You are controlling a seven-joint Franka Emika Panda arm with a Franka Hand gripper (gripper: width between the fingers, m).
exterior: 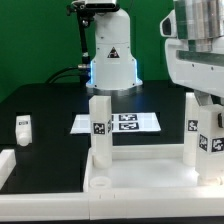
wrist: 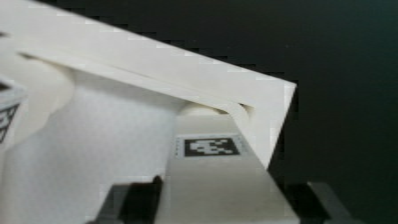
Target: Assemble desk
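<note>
Exterior view, from its left: a white block (exterior: 5, 165) sits at the frame's edge, farthest from the hand (exterior: 212, 100). Next, a loose leg (exterior: 24, 127) lies on the black tabletop (exterior: 50, 105), also well apart from the hand. The marker board (exterior: 115, 122) lies flat farther along, in front of the arm's base (exterior: 112, 60). The slab (exterior: 140, 180) lies flat in the foreground and reaches from near the picture's middle to under the hand. A first leg (exterior: 99, 125) stands upright on the slab's end farthest from the hand. A second leg (exterior: 192, 125) stands upright on the slab just beside the hand. The held leg (exterior: 215, 140) stands upright directly below the hand, at the picture's right edge, with a tag facing the camera. The arm (exterior: 195, 45) hangs above it.

Wrist view shows the grip closely. The two dark fingers (wrist: 134, 205) stand one on each side of the held leg, pressed against its flanks, so the hand pinches this leg. The leg's far end meets a corner of the slab; whether it is fully seated cannot be told. A tagged part (wrist: 15, 105), cut off by the frame's edge, stands near the hand on the slab.
</note>
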